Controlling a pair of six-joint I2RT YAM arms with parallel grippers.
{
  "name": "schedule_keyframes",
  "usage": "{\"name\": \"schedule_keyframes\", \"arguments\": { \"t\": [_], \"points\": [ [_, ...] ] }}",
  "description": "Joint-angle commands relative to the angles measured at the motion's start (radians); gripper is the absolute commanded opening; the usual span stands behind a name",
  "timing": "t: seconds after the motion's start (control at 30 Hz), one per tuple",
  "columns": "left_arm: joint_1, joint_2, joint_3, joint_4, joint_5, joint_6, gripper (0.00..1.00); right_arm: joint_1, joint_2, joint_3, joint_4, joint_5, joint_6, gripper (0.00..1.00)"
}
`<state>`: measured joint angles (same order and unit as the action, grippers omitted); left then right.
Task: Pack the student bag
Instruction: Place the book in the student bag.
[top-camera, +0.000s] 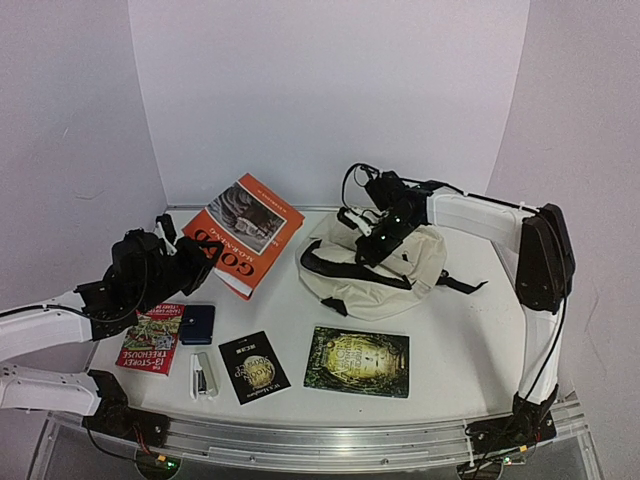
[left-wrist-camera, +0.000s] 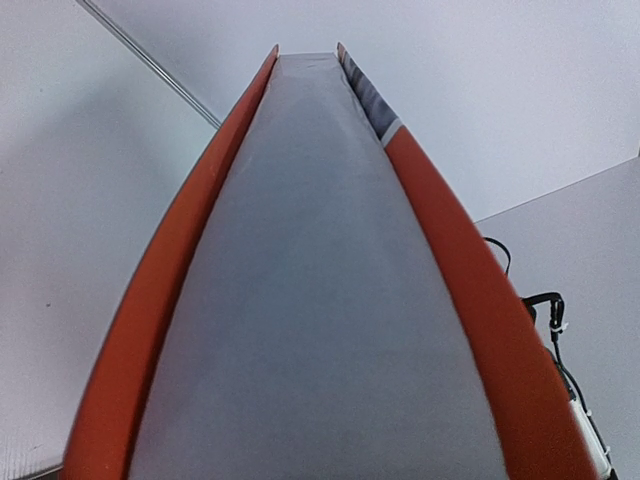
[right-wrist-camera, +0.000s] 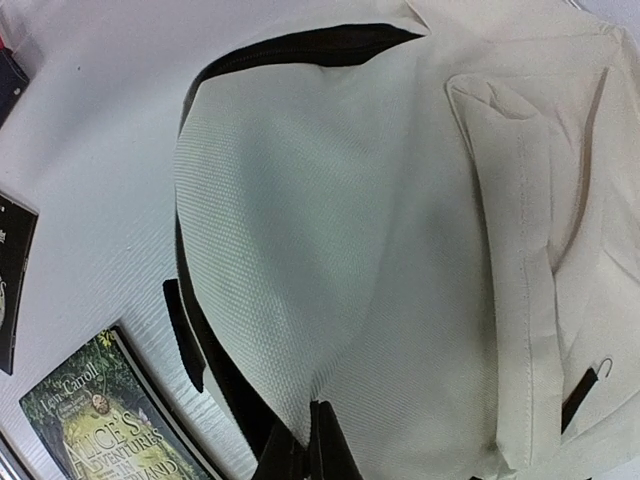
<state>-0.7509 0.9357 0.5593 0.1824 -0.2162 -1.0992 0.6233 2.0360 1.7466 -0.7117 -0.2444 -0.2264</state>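
The student bag (top-camera: 385, 268) is a cream fabric backpack with black straps, slumped on the table at the right of centre. My right gripper (top-camera: 378, 245) is on its top, shut and pinching a fold of the cream fabric (right-wrist-camera: 330, 330); the black fingertips (right-wrist-camera: 325, 450) meet at that fold. At the back left an orange book (top-camera: 245, 232) is held tilted in the air, with my left gripper (top-camera: 193, 255) shut on its near corner. In the left wrist view the book's grey page edge (left-wrist-camera: 310, 300) fills the picture between orange covers, hiding the fingers.
Along the front lie a red Treehouse book (top-camera: 152, 340), a dark blue case (top-camera: 197, 323), a white stapler (top-camera: 204, 376), a black booklet (top-camera: 253, 366) and a green Alice book (top-camera: 358, 361). White walls close in the back and both sides.
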Motion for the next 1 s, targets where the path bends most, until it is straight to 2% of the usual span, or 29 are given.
{"name": "schedule_keyframes", "arguments": {
  "t": [0.0,0.2,0.3,0.43,0.73,0.97],
  "points": [
    [0.003,-0.085,-0.008,-0.025,0.037,0.018,0.07,-0.013,-0.069,0.062,0.003,-0.008,0.034,0.00],
    [0.002,-0.041,-0.023,0.023,0.181,0.024,0.03,-0.042,-0.087,0.117,0.019,-0.044,0.081,0.00],
    [0.001,0.005,-0.030,0.093,0.291,0.009,0.02,-0.044,-0.106,0.134,0.039,-0.058,0.088,0.00],
    [-0.003,0.070,-0.038,0.179,0.370,-0.013,0.02,-0.045,-0.148,0.121,0.098,-0.055,0.100,0.00],
    [-0.016,0.272,-0.044,0.364,0.434,-0.079,0.01,-0.051,-0.189,0.119,0.196,-0.115,0.143,0.00],
    [-0.021,0.490,-0.029,0.623,0.464,-0.178,0.02,-0.051,-0.191,0.102,0.216,-0.227,0.145,0.00]
  ]
}}
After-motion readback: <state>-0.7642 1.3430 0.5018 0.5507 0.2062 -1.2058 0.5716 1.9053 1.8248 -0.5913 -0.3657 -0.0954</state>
